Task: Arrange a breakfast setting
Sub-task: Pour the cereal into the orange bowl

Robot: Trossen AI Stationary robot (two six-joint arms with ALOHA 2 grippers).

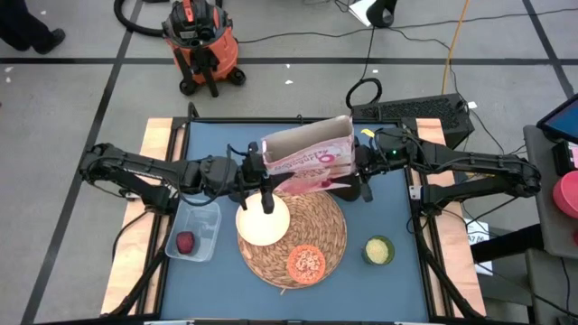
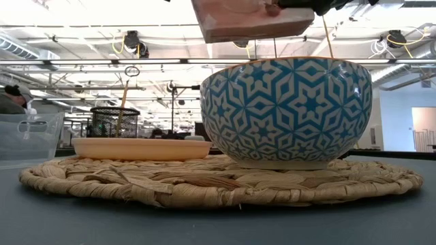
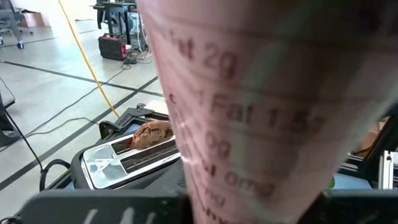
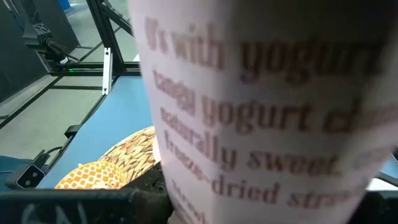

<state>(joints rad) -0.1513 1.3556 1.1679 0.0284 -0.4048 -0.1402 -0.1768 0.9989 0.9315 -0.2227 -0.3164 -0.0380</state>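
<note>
Both my grippers, left (image 1: 256, 168) and right (image 1: 358, 167), clamp cereal box (image 1: 309, 153), held aloft at placemat's (image 1: 327, 236) 12 o'clock. Pouring step; next tilt toward bowl (image 1: 263, 219).

Clear plastic tub (image 1: 195, 232) sat on the blue counter (image 1: 406, 271). Small green-yellow cup (image 1: 378, 250) stood near the counter's right edge. Orange shop vacuum (image 1: 200, 41) and keyboard (image 1: 424, 110) lay beyond; toaster (image 3: 134, 158) held bread.
</note>
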